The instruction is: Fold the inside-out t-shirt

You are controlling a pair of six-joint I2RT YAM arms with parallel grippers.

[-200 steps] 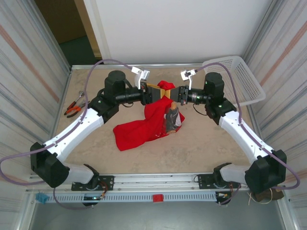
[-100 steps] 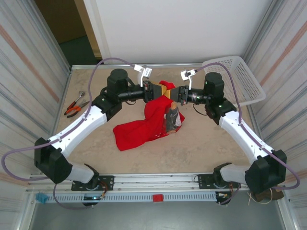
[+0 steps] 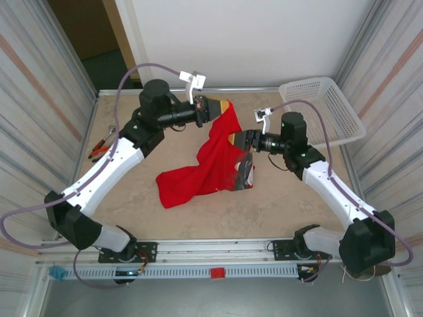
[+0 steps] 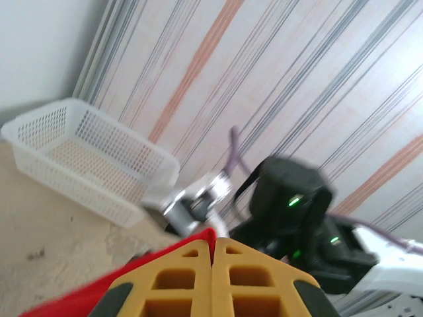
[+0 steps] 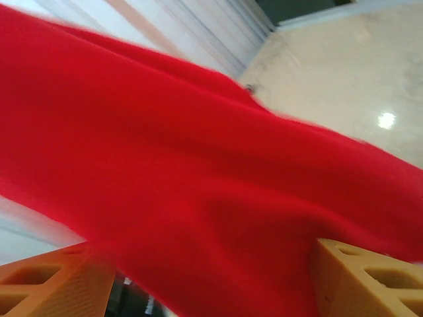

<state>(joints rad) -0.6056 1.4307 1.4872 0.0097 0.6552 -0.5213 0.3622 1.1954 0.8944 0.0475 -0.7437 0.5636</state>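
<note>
- while the left claw hangs raised over the far middle of the table, we see it clenched on a top edge of the red t-shirt
- in the left wrist view its fingers meet flat together, and we see red cloth tucked at their near left side
- the red t-shirt hangs from that grip in a slanted drape, and its lower part lies crumpled on the table left of centre
- we spot a printed patch on its right side
- the right claw is just beside the hanging cloth, on its right
- in the right wrist view we see its fingers wide apart and released, with red cloth stretched across the gap
- a white mesh basket sits at the far right corner, well apart from the shirt
- pliers lie at the table's left edge
</note>
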